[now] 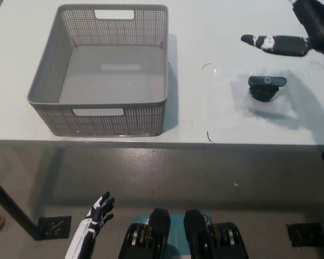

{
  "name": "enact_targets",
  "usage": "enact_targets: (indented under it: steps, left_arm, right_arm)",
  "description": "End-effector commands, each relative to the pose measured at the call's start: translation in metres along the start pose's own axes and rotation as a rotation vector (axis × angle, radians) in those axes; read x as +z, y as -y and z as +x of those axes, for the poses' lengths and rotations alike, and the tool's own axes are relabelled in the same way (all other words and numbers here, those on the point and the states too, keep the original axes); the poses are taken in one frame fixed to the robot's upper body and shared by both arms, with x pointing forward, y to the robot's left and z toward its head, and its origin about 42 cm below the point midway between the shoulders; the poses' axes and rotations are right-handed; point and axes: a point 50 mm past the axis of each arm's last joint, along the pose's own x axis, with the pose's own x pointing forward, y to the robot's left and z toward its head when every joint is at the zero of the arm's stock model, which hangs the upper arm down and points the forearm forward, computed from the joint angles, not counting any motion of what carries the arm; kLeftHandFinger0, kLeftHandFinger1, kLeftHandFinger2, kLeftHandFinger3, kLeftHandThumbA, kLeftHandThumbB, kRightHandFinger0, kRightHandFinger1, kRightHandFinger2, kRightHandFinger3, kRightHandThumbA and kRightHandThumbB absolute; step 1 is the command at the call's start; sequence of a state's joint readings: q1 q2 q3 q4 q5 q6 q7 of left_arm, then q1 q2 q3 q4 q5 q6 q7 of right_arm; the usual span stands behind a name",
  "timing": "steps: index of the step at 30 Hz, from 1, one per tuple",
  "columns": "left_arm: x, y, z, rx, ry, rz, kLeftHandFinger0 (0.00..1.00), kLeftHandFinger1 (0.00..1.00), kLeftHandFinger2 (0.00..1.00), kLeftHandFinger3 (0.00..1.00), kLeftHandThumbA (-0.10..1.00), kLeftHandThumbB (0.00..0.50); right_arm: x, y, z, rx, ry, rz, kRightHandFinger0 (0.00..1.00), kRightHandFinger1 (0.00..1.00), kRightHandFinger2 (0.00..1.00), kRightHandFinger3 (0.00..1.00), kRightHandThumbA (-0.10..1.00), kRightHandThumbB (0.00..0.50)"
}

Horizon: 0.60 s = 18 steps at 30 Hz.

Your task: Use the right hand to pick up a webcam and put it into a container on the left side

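— Two hands showing; where's the webcam (266, 87)?
— On the table (205, 32), right of the grey basket (100, 70). The black right hand (297, 35) hangs above it, fingers spread, gripping nothing.
— The white left hand (92, 224)?
— Low, below the table edge, fingers apart

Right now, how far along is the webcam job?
Early stage. Done: nothing placed; the grey basket on the left holds nothing. In hand: the right hand is open above the table, beyond the webcam, not touching it. The left hand rests low, below the table edge. Left: grasp the webcam, carry it left, release it in the basket.
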<state>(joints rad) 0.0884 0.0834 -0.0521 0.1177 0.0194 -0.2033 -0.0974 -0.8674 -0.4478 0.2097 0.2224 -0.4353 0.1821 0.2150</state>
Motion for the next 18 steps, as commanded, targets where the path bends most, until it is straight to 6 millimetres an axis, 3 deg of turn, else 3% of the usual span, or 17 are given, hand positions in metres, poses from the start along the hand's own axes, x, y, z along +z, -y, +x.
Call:
enact_targets:
  steps: [1,4,9,18]
  left_arm:
    - [0.014,-0.002,0.004,-0.012,0.088,0.0,1.0,1.0,1.0,1.0,1.0,0.16]
    - [0.013,-0.002,0.002,-0.016,0.083,-0.016,1.0,1.0,1.0,1.0,1.0,0.15]
    - [0.013,-0.001,-0.001,-0.019,0.078,-0.009,1.0,1.0,1.0,1.0,1.0,0.153]
    - [0.013,-0.001,-0.001,-0.022,0.08,0.001,1.0,1.0,1.0,1.0,1.0,0.164]
  right_arm:
    - [0.012,0.022,0.034,0.023,-0.038,-0.092,1.0,1.0,1.0,1.0,0.97,0.5]
    - [0.007,0.013,0.049,0.079,-0.09,-0.098,1.0,1.0,1.0,1.0,0.99,0.5]
    - [-0.006,-0.003,0.063,0.142,-0.165,-0.147,1.0,1.0,1.0,1.0,0.92,0.497]
    - [-0.033,-0.014,0.079,0.235,-0.287,-0.221,1.0,1.0,1.0,1.0,0.91,0.5]
